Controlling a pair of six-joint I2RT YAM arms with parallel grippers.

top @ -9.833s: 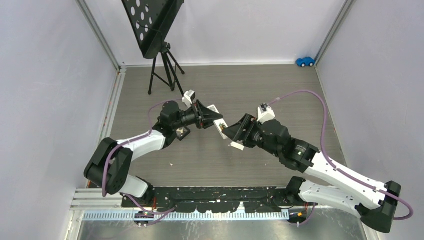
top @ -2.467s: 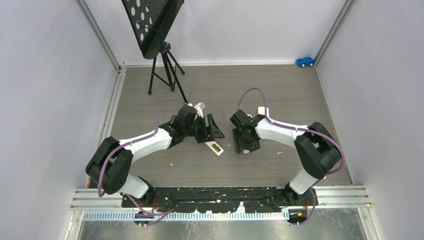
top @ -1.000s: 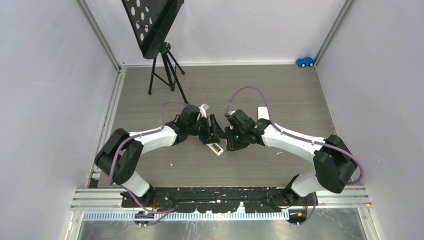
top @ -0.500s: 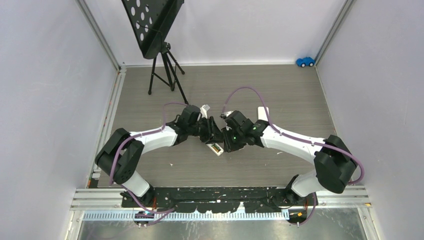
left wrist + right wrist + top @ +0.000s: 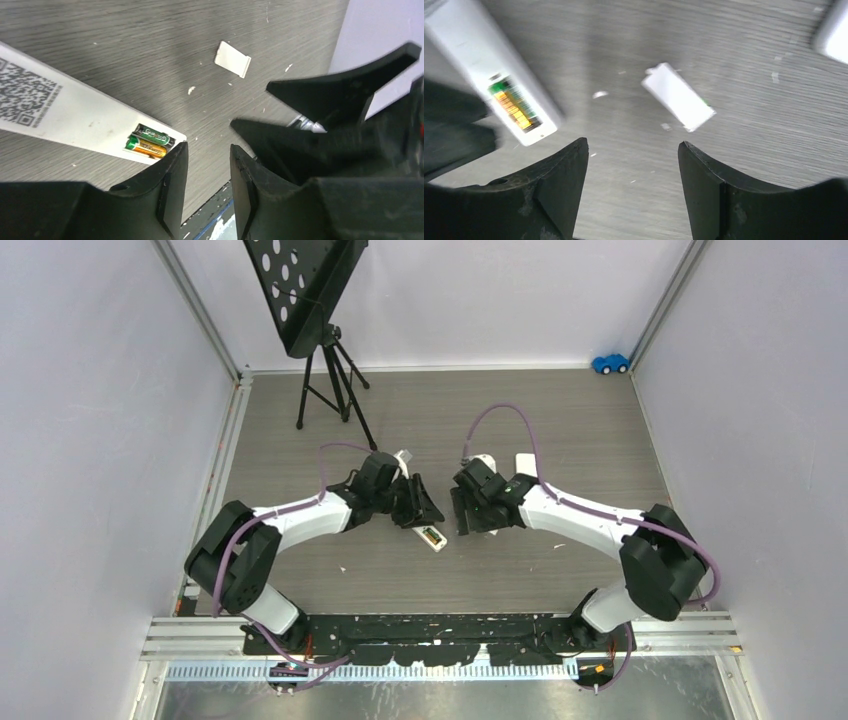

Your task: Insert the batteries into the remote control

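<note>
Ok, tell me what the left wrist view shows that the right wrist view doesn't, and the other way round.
Left wrist only: the QR code label on the remote control. Right wrist only: a white object cut off at the top right corner. Both: the remote with its compartment open, the batteries lying in it, and a loose white piece on the table nearby.

– Where are the batteries?
– 2 lie side by side in the open compartment at one end of the remote control, which lies on the table.
– Anything beside it?
– 1 flat piece, near the remote control but apart from it.
</note>
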